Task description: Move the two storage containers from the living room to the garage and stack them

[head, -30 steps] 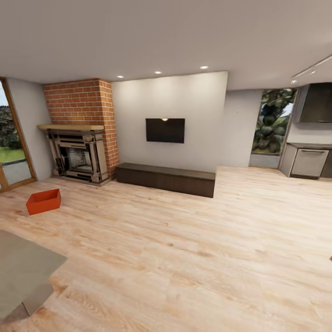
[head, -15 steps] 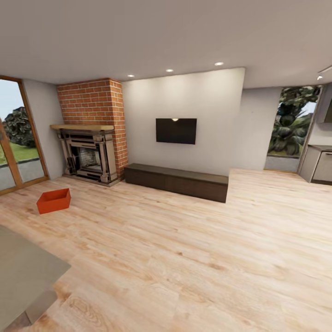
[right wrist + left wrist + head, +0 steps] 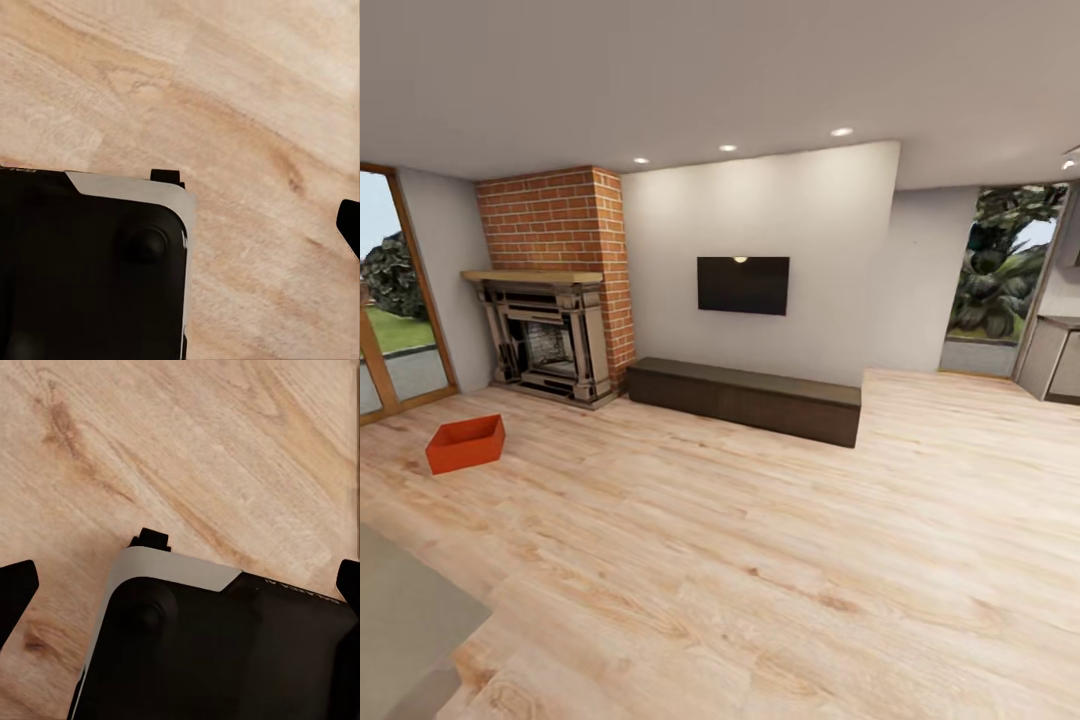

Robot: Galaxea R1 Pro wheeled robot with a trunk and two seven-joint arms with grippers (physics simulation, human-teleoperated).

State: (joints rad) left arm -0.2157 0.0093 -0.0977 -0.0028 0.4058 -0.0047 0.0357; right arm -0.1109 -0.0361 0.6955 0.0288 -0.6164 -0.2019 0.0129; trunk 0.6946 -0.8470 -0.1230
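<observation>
One storage container (image 3: 465,443) is sitting on the wood-plank floor (image 3: 740,540) of the living room, open side up, in front of the brick fireplace (image 3: 550,290) and well apart from both pincers. Its long axis is running roughly across the head view, with the far right corner turned slightly toward the dark bench (image 3: 745,398).

Judging by the thin straight walls and lack of lid: probably light, rigid, smooth-sided, perhaps a little slippery. The best hold looks like a pinch over the rim of a short wall, or one pincer on each end.

The left pincer (image 3: 180,585) is hanging above bare planks beside the robot's dark base (image 3: 217,652); its finger (image 3: 15,589) and its opposite number are showing spread wide, holding nothing. The right pincer's lone fingertip (image 3: 349,225) is showing at the frame edge, so I cannot tell its spread.
</observation>
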